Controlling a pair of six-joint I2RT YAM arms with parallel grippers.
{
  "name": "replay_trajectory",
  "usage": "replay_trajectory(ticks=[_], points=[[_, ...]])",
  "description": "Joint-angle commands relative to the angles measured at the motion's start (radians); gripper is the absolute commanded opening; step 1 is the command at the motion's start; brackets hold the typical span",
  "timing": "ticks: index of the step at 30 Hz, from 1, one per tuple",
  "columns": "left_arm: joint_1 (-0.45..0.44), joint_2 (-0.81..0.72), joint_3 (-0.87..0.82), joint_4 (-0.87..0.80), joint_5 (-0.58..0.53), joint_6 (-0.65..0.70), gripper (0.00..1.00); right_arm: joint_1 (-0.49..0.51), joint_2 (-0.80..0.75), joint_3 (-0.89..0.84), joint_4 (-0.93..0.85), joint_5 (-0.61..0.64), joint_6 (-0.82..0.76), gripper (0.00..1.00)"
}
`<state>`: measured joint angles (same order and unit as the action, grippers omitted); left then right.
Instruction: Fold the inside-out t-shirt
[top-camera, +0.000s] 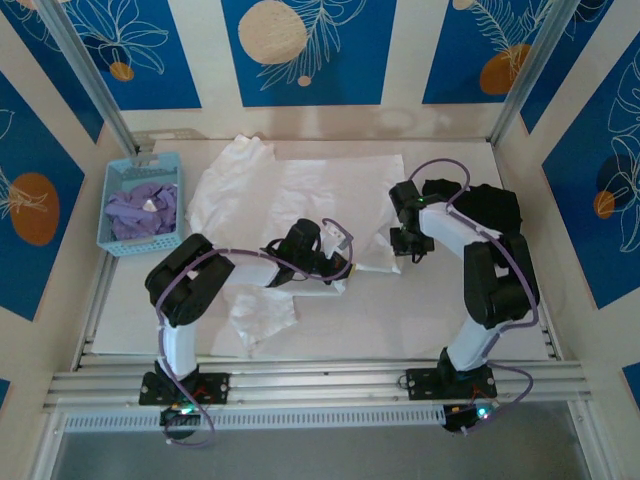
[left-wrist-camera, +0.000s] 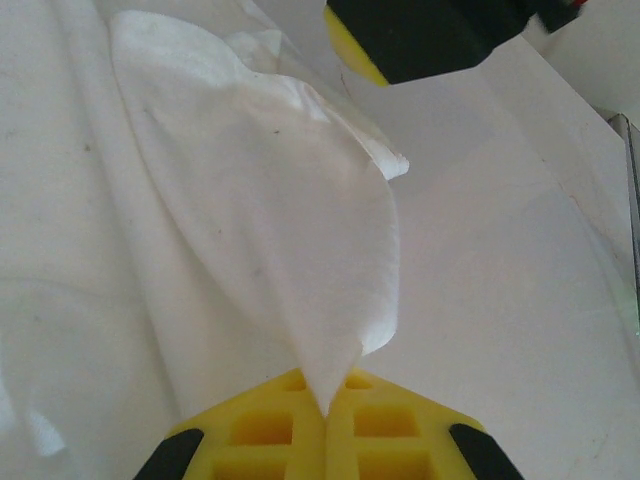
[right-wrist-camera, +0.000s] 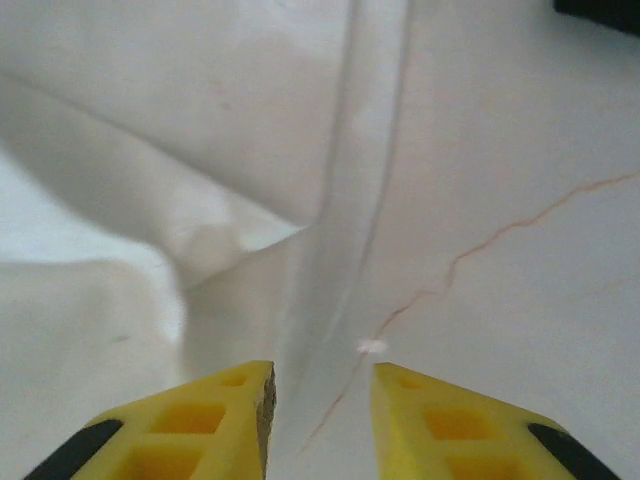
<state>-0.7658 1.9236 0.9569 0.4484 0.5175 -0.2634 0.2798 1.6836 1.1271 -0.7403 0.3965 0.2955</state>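
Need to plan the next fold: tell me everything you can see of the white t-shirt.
The white t-shirt, thin wrinkled cotton-like cloth, lies spread over the table, with a crumpled part toward the near edge. The left gripper pinches a lifted corner; the right gripper stands open over its hemmed edge.

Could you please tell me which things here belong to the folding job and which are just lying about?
Belonging: large white cotton t-shirt; left gripper, shut on a fold of it; right gripper, open over its edge.
Lying about: blue plastic basket; lavender-purple garment inside it; black garment.
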Motion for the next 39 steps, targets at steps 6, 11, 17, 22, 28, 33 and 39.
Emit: replay_trajectory(ticks=[6,11,17,22,28,33,39], points=[[0.01,0.009,-0.004,0.009,0.03,0.003,0.0,0.027,0.021,-0.006,0.059,-0.174,0.013,0.41],[0.011,0.008,-0.005,0.01,0.032,0.003,0.0,0.008,0.066,0.009,0.07,-0.165,0.003,0.28],[0.011,0.008,-0.007,0.019,0.032,-0.001,0.0,-0.026,0.073,-0.005,0.071,-0.184,-0.003,0.21],[0.01,0.011,-0.01,0.021,0.032,0.001,0.0,-0.042,0.064,-0.03,0.076,-0.224,0.003,0.19],[0.011,0.012,-0.01,0.021,0.03,0.0,0.0,-0.045,0.057,-0.07,0.089,-0.267,0.016,0.21],[0.01,0.019,-0.005,0.019,0.03,-0.001,0.0,-0.054,0.029,-0.084,0.103,-0.272,0.018,0.13],[0.01,0.053,0.048,-0.032,-0.001,-0.005,0.0,-0.141,-0.131,-0.094,0.113,-0.441,0.023,0.01]])
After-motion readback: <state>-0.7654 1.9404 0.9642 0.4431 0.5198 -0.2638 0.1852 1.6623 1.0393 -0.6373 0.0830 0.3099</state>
